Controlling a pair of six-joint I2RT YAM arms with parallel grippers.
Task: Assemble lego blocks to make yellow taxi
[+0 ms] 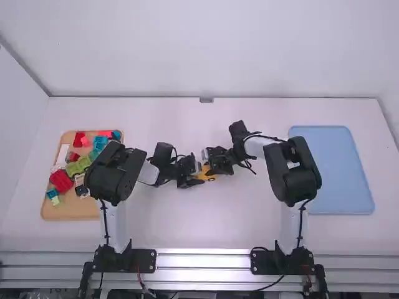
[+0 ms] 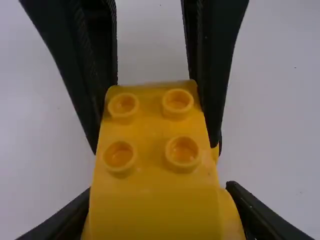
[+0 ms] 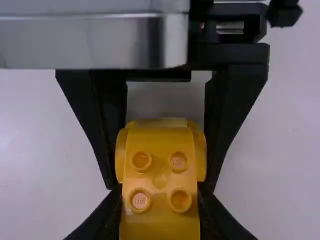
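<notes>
The blocks (image 1: 207, 173) at the high view's middle are yellow, their round studs set in a two-by-two pattern. The left gripper (image 1: 198, 175) and right gripper (image 1: 212, 170) are black. The bench (image 1: 243, 227) is plain white. At nine o'clock, the tray (image 1: 53, 212) is tan; in it, a block at nine o'clock (image 1: 60, 180) is red, one near twelve (image 1: 79, 139) is also red, one at one o'clock (image 1: 100, 142) is teal, and the middle one (image 1: 78, 166) is lime green. At three o'clock, the mat (image 1: 330, 171) is plain light blue.

A robotics lab: two robot arms (image 1: 293, 174) at a white table (image 1: 240, 224).
</notes>
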